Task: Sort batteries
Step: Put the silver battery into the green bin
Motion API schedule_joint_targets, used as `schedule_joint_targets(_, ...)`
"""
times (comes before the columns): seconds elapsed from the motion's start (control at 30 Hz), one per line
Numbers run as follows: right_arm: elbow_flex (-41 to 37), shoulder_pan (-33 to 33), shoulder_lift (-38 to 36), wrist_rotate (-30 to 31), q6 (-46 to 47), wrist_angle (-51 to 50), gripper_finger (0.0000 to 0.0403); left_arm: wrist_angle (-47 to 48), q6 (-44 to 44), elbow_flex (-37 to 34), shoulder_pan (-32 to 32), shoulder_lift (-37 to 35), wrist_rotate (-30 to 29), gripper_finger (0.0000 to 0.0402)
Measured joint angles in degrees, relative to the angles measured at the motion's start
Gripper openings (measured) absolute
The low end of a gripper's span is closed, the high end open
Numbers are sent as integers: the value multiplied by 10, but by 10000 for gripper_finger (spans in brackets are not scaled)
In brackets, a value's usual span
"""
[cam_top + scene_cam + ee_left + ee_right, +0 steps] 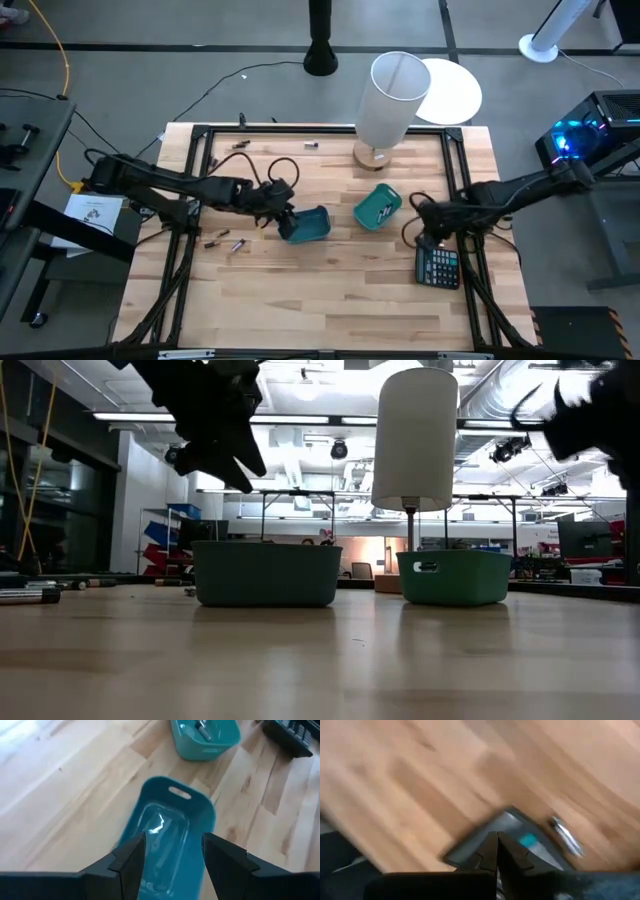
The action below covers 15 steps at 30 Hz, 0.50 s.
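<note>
Two teal bins stand on the wooden table: the left bin (310,226) (172,815) and the right bin (377,205) (202,740), which has batteries (201,729) in it. Loose batteries (225,241) lie on the table left of the left bin, and others (240,146) lie near the far edge. My left gripper (285,218) (172,845) hangs open above the near-left end of the left bin, with nothing between its fingers. My right gripper (428,222) (496,842) is shut and points down over the black calculator (520,840). A silvery battery (566,836) lies beside the calculator.
A white lamp (395,95) stands on its wooden foot at the table's far side, behind the right bin. The calculator (438,266) lies near the right edge. A black frame (200,140) runs around the tabletop. Bare wood spreads along the near side (320,300).
</note>
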<state>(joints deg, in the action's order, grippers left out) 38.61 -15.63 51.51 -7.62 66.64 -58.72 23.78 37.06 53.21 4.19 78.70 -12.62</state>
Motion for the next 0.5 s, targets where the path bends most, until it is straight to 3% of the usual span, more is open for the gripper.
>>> schedule_joint_targets(0.23, -1, -20, 69, 55, 82, -58, 0, -34, -31, 0, -20, -1, 15, 186)
schedule_joint_targets(0.5, -1, -10, 180, 45, 69, -59, 1, -37, -32, 0, -23, -1, 21, 186)
